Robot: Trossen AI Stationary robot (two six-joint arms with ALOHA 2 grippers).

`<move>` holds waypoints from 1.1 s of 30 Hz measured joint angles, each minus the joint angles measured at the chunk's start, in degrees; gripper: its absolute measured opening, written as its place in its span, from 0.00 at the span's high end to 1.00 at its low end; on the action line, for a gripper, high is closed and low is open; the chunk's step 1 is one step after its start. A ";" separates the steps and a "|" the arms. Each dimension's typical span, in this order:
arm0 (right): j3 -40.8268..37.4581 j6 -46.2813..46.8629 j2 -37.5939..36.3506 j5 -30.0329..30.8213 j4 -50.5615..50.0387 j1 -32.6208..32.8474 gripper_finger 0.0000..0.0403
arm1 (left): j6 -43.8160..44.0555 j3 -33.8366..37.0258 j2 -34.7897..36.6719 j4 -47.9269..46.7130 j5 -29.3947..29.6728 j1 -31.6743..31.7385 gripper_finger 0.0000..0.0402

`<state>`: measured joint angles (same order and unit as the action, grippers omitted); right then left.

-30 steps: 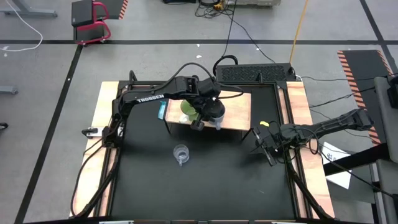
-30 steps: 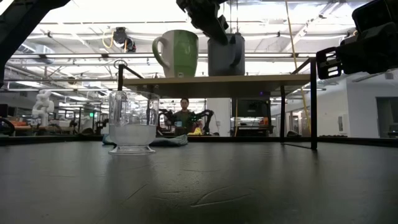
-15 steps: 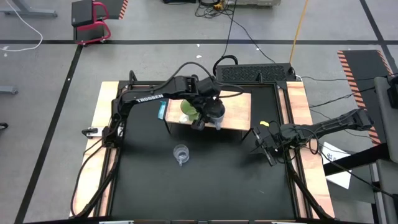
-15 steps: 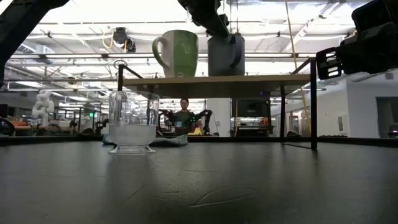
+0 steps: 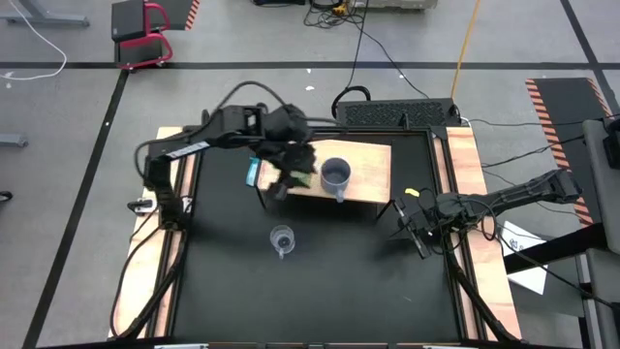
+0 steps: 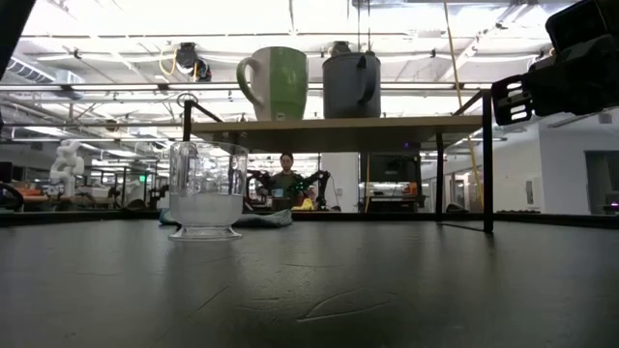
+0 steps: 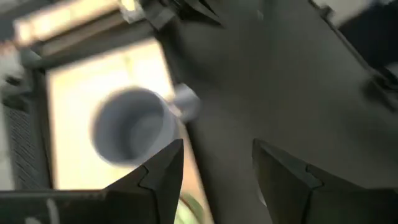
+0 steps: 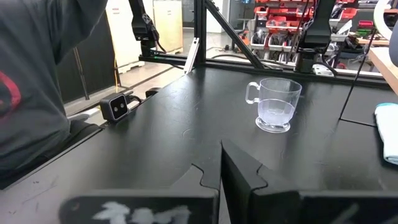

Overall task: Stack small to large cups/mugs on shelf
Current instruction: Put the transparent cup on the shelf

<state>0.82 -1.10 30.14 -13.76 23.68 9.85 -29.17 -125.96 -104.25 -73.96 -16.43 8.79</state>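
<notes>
On the tan shelf (image 6: 338, 122) two mugs stand upright on their bases: the lime-green mug (image 6: 276, 82) and, to its right, the grey-blue mug (image 6: 351, 85) (image 5: 336, 175) (image 7: 132, 132). The clear glass cup (image 5: 282, 239) (image 6: 205, 189) (image 8: 277, 104) stands on the black tabletop in front of the shelf. My left gripper (image 5: 288, 179) (image 7: 217, 155) hangs open above the shelf's left part, over the green mug, with nothing between its fingers. My right gripper (image 5: 407, 221) (image 8: 221, 162) waits shut and level at the table's right side.
A blue cloth (image 5: 253, 172) (image 8: 387, 130) lies on the table by the shelf's left end. A person's grey sleeve (image 8: 37, 81) shows beyond the table's front edge. Bare black tabletop stretches around and in front of the glass cup.
My left gripper has let go of the grey-blue mug, risen and drawn back toward the table's left edge, leaving the low view. The grey-blue mug stays upright on the shelf beside the green mug.
</notes>
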 joint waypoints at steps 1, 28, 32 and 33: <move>0.00 0.00 -0.01 0.00 0.00 0.01 1.00 | 0.81 0.33 0.72 -1.98 -0.03 -0.32 0.54; -0.01 -0.02 0.05 0.02 1.37 0.01 1.00 | 4.41 71.30 45.38 47.69 -2.14 -9.41 1.00; 0.00 -0.15 0.16 0.02 1.60 -0.01 1.00 | 7.36 79.67 51.61 57.34 2.46 -12.74 1.00; 0.00 -0.11 0.16 0.03 1.62 0.00 1.00 | 7.69 81.64 52.91 59.14 3.60 -13.55 1.00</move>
<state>0.82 -1.21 30.30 -13.72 25.30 9.85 -21.48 -44.32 -51.33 -14.82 -12.83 -4.77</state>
